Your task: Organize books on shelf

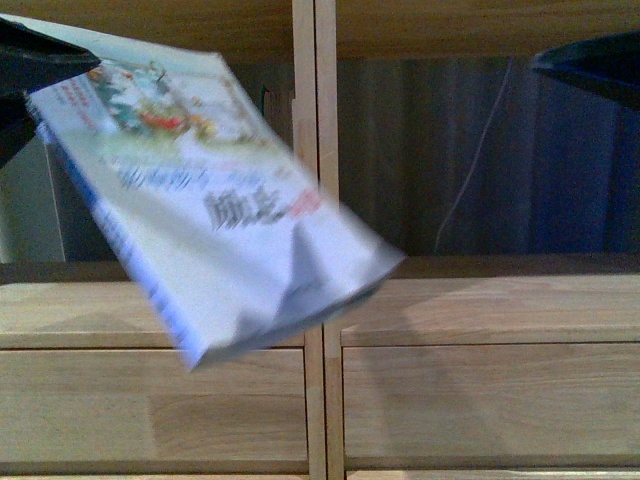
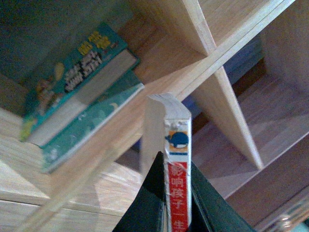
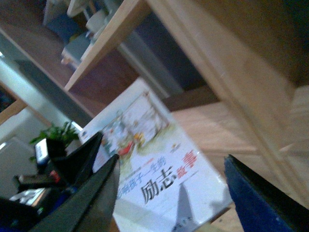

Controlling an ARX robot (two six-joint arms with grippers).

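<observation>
Grips the pale book by its red-banded spine with the left gripper, fingers clenched — cover tilted, in the air before the shelf, at its central divider. Holds the right gripper spread wide, grasping nothing. Shows two teal books standing side by side, apparently on a shelf board — blurred.

In my front view the pale book is smeared by blur, so I cannot read its cover. Its top corner disappears into the left gripper, which the frame edge cuts off. Only a dark tip of the right gripper shows. In the left wrist view the spine's red lettering runs off the bottom edge, and one teal book mostly covers the other teal book. Far clutter in the right wrist view is too blurry to name.
</observation>
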